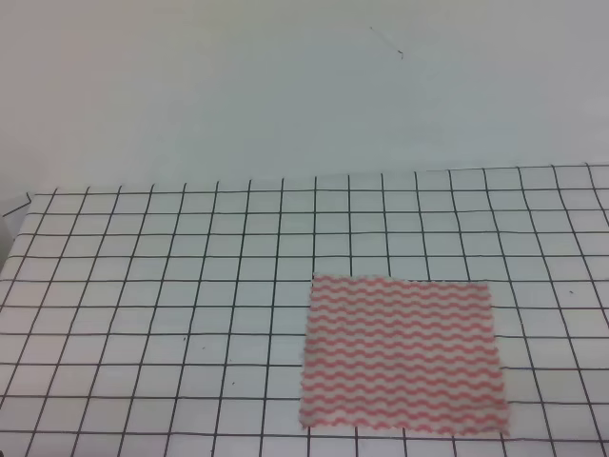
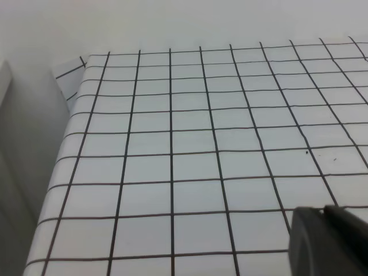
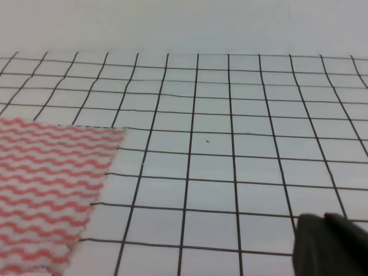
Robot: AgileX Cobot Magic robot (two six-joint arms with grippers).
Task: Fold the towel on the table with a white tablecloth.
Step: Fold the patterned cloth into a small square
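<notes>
The towel (image 1: 402, 354) lies flat and unfolded on the table with a white tablecloth (image 1: 190, 286), right of centre near the front edge. It is pink-red and white with wavy stripes. In the right wrist view the towel (image 3: 49, 192) fills the lower left, its far right corner pointing toward the middle. Only a dark bit of my right gripper (image 3: 330, 244) shows at the bottom right corner, away from the towel. A dark bit of my left gripper (image 2: 328, 241) shows the same way over bare grid cloth (image 2: 190, 149). Neither gripper appears in the exterior high view.
A plain pale wall (image 1: 304, 86) rises behind the table. The table's left edge (image 2: 63, 155) drops off in the left wrist view, with a grey surface (image 2: 23, 149) beside it.
</notes>
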